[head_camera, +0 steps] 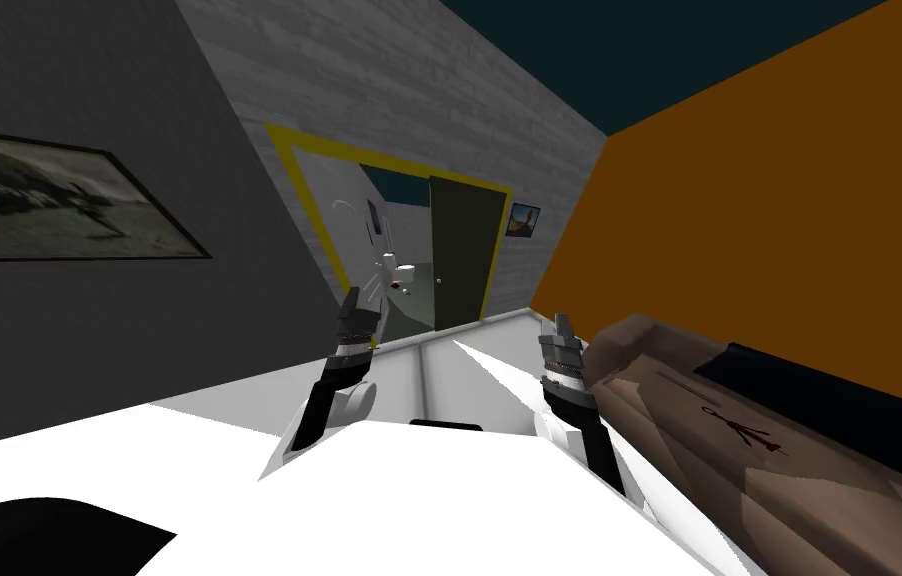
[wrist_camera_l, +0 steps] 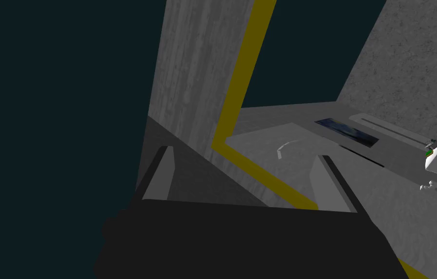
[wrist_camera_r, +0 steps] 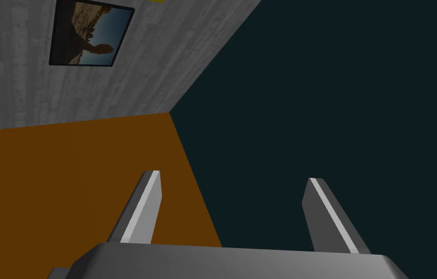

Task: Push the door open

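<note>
A two-armed robot stands in a narrow passage, a grey wall [head_camera: 89, 330] on the left and an orange wall [head_camera: 789, 200] on the right, with a long brown piece of furniture [head_camera: 739, 430] along the orange side. Both arms are raised ahead of the chest. The left hand [head_camera: 354, 300] and the right hand [head_camera: 561, 325] each have their fingers spread apart and hold nothing, which suits a push, since no grip is needed. The door [head_camera: 464, 255] is at the far end, well apart from both hands, so the robot probably has to drive closer first. It is a plain, dark olive panel with a small pale handle [head_camera: 439, 282], set in a yellow frame [head_camera: 289, 160]. It covers the right part of the opening, and white fixtures [head_camera: 389, 270] show through the left part.
</note>
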`<state>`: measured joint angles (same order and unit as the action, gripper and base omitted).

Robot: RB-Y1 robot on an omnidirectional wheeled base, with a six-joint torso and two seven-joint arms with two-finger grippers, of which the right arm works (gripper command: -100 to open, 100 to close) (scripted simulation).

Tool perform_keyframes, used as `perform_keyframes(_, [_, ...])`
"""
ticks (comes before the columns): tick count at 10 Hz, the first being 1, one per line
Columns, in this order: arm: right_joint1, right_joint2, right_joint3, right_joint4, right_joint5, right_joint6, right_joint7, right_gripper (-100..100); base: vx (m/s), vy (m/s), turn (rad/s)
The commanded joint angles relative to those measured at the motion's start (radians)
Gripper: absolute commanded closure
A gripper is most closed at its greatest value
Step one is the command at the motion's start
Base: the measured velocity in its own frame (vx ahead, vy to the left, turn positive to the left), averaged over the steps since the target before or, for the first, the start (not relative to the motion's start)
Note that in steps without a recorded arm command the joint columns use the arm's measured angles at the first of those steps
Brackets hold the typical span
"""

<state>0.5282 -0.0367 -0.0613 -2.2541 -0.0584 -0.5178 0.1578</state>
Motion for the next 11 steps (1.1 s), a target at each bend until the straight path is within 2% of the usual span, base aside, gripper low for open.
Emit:
perform_keyframes(1, [-0.02, -0.01, -0.003, 0.039, -0.004, 0.001, -0.008, -100, 0.04, 0.01, 0.122])
perform_keyframes(7, [-0.092, -0.045, -0.014, 0.176, -0.018, 0.003, -0.035, -100, 0.078, 0.023, 0.11])
perform_keyframes(11, [-0.152, -0.073, -0.024, 0.287, -0.029, 0.005, -0.057, -100, 0.084, 0.021, 0.121])
